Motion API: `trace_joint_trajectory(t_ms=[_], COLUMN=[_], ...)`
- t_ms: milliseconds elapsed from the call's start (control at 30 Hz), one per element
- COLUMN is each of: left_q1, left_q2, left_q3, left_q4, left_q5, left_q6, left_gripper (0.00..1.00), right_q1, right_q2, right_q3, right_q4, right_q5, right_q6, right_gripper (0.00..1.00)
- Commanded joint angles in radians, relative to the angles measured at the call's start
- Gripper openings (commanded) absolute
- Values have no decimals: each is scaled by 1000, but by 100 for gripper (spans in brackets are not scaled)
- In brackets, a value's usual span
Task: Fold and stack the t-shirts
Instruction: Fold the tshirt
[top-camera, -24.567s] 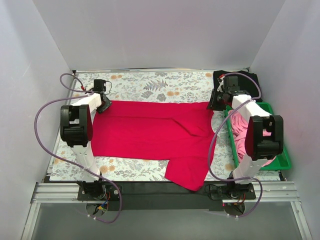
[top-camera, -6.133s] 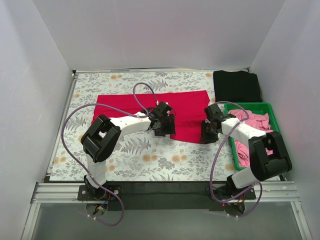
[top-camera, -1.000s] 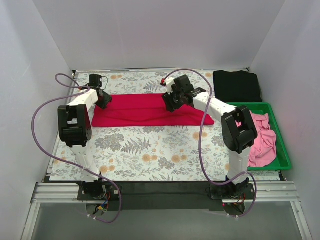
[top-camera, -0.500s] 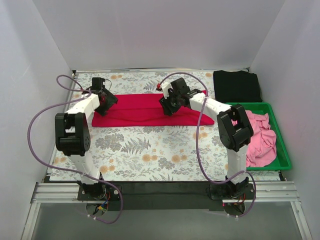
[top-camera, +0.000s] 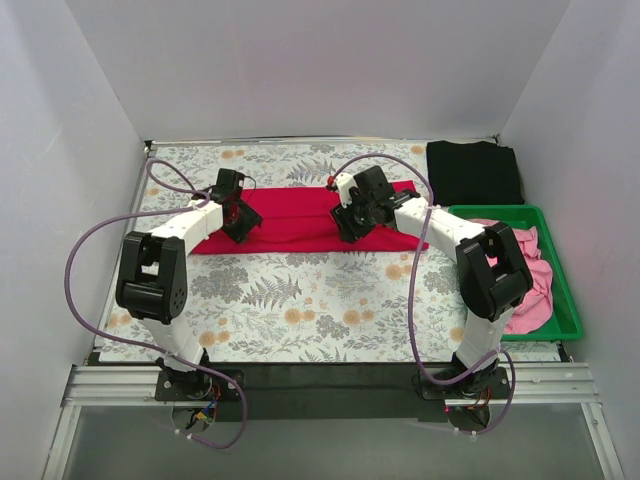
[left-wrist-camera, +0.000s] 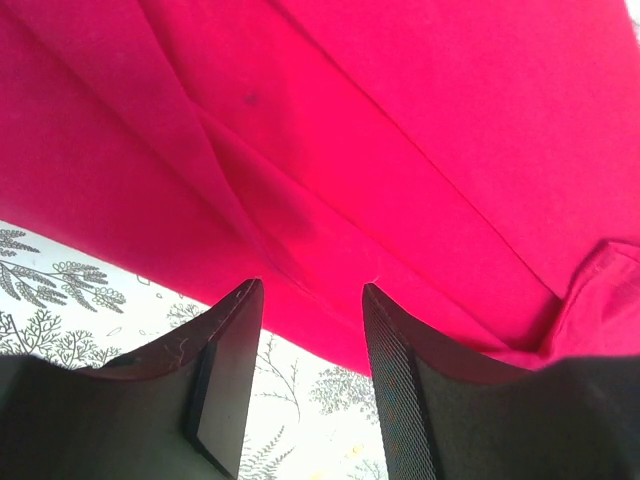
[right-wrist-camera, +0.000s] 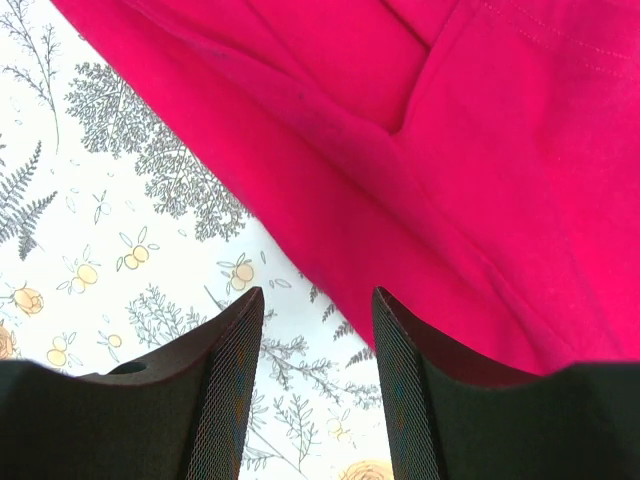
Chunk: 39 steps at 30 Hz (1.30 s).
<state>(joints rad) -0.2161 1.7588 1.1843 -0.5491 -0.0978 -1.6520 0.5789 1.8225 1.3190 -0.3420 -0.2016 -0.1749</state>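
Pink t-shirts: heaped in green bin, right of frame.
Crimson t-shirt: folded strip, centre; left gripper and right gripper, both spread and empty, over its near edge.
Black t-shirt: folded, upper right.

Quick tally.

- Red t-shirt: one, at 12 o'clock on the table.
- Black t-shirt: one, in the 2 o'clock corner.
- Pink t-shirts: one heap at 3 o'clock. I can't count how many shirts are in it.
- That gives two countable shirts plus the pink heap.
- Green bin: one, around the pink heap.
- Floral tablecloth: one.
- My arms: two, left arm and right arm.
- My grippers: two, left gripper and right gripper.
- Fingers: two on each gripper, four in all.
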Motion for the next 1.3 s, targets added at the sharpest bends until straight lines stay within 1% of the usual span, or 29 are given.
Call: trace_joint_trajectory(t_ms=[0, 133, 200, 267, 467, 500, 700, 733, 833, 1267], left_q1=[1, -3, -3, -3, -5, -5, -5, -5, -5, -5], left_q2=[-4, 14, 28, 47, 65, 67, 77, 83, 97, 188], left_q3=[11, 15, 18, 32, 43, 44, 78, 83, 106, 228], left_q4=[-9, -21, -25, -26, -26, -26, -26, -28, -31, -38], left_q5=[-36, -49, -60, -62, -51, -52, -68, -69, -72, -105], left_q6=[-31, -31, -31, -29, -23, -23, 0, 3, 17, 61], left_gripper=[42, 40, 38, 34, 28, 24, 10, 6, 1, 0], right_q1=[2, 2, 2, 2, 3, 2, 2, 2, 2, 4], right_q2=[-57, -65, -66, -68, -75, -77, -74, -75, -75, -58], right_q3=[-29, -40, -41, -46, -50, -50, -50, -52, -49, -40], right_q4=[12, 14, 14, 14, 14, 14, 14, 14, 14, 14], right_q5=[27, 39, 41, 45, 65, 65, 67, 70, 71, 87], right_q6=[14, 18, 18, 18, 17, 17, 21, 22, 20, 31], right_gripper=[46, 46, 46, 46, 46, 46, 46, 46, 46, 46])
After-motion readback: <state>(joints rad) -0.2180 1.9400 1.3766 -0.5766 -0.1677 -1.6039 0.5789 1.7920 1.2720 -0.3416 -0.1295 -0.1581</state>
